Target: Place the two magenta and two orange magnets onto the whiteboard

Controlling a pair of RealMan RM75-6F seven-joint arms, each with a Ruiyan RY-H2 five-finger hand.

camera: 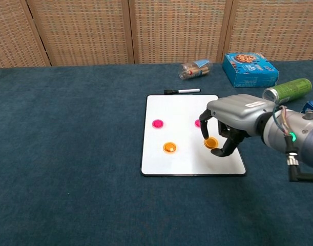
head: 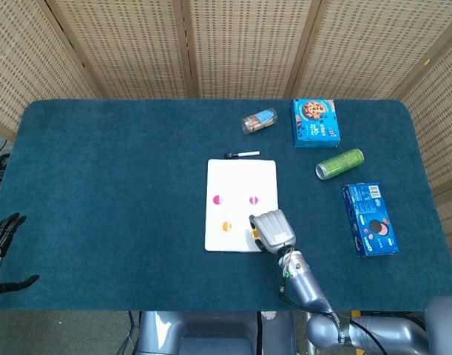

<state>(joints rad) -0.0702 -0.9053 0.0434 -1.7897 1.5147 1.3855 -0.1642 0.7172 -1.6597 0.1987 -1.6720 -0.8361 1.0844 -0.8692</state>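
Note:
The whiteboard lies flat at the table's middle. Two magenta magnets sit on it, one at the left, one at the right partly hidden behind my right hand in the chest view. An orange magnet lies below the left magenta one. My right hand hovers over the board's lower right and pinches a second orange magnet between its fingers. My left hand rests off the table's left edge, fingers spread, holding nothing.
A black marker lies above the board. Behind it are a clear jar on its side and a blue cookie box. A green can and another blue box lie to the right.

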